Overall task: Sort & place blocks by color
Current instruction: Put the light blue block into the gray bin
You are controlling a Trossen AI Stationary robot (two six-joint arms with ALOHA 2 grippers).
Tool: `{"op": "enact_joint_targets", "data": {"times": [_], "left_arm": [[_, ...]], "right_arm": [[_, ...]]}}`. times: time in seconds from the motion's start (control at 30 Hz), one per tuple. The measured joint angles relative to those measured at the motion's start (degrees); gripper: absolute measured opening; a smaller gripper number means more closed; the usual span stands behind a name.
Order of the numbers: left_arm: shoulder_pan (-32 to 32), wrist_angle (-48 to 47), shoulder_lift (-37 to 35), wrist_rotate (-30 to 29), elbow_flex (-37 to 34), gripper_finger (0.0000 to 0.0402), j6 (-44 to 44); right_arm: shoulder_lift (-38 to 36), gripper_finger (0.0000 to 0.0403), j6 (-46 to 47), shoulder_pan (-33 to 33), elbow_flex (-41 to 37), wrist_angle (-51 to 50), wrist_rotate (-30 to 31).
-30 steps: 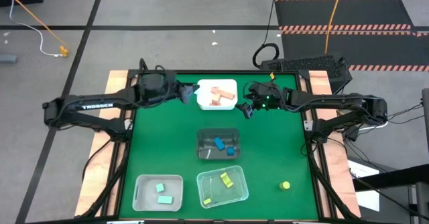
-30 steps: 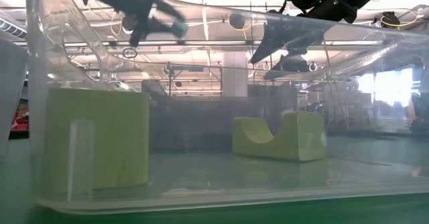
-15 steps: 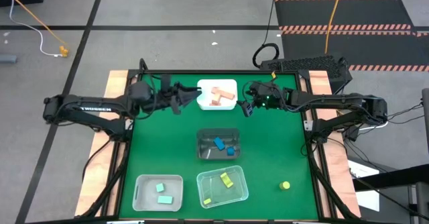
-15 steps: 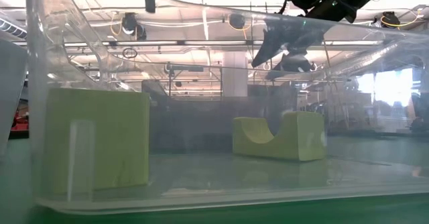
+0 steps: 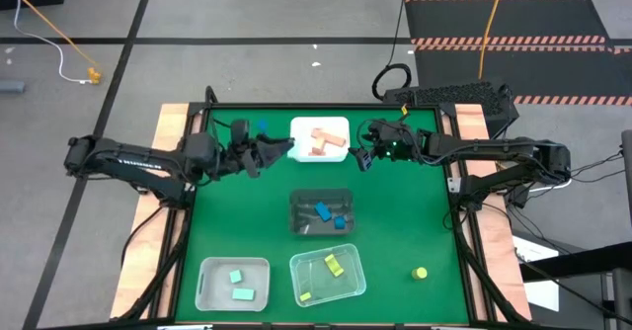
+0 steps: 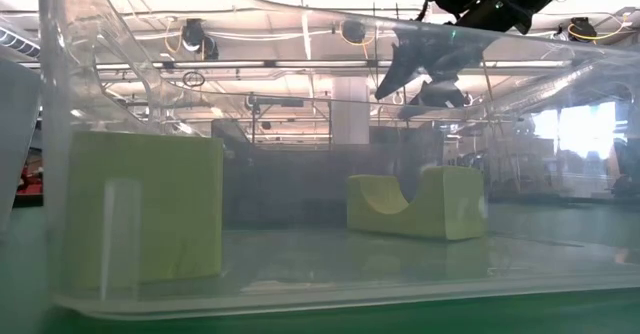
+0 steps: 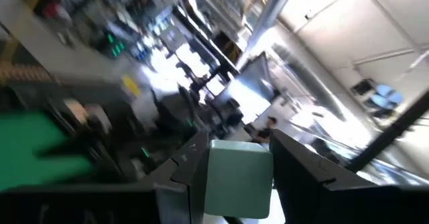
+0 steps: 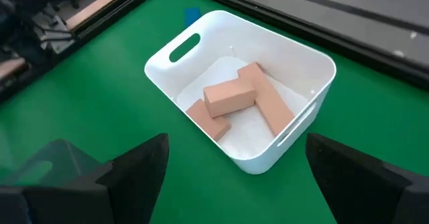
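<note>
Sorting is looking well advanced, judging by how the blocks are lying across the green table (image 5: 395, 221). Three tan blocks (image 8: 238, 100) are sitting in the white bin (image 8: 305, 70) at the far middle of the table, two blue blocks (image 5: 331, 215) are resting in the dark bin (image 5: 296, 204) at the centre, two mint green blocks (image 5: 240, 286) are lying in the near-left clear bin (image 5: 205, 271), and yellow pieces (image 5: 334, 265) are sitting in the other clear bin (image 5: 351, 251) beside it. Left gripper (image 7: 238, 177) is hovering above the table just left of the white bin, its fingers clamping a mint green block (image 7: 238, 174) between them, so this piece is probably heading for the near-left bin with the other green ones. Right gripper (image 8: 234, 184) is waiting on the far side just right of the white bin, its fingers standing wide apart and holding nothing. Two pieces are looking unsorted: a yellow cylinder (image 5: 421, 272) is lying loose on the cloth near the right front corner, well apart from every bin, and a small blue piece (image 8: 192, 14) is lying on the table just left of the white bin, near the far edge. Those two, plus the held green block, appear to be all that is remaining.
</note>
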Motion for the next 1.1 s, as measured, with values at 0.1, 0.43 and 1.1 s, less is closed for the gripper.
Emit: {"op": "enact_joint_targets", "data": {"times": [0.1, 0.43, 1.1], "left_arm": [[-4.2, -2.4, 0.0, 0.9, 0.0, 0.0130, -5.6], [-23.2, -20.4, 0.0, -7.4, 0.0, 0.0130, -35.6], [-42.1, -65.7, 3.7, 18.8, 0.0, 0.0130, -94.2]], "right_arm": [[0.0, 0.0338, 2.3, 0.0, 0.0, 0.0, 0.0], [0.0, 0.0338, 2.9, 0.0, 0.0, 0.0, -0.1], [0.0, 0.0338, 2.9, 0.0, 0.0, 0.1, -0.1]]}}
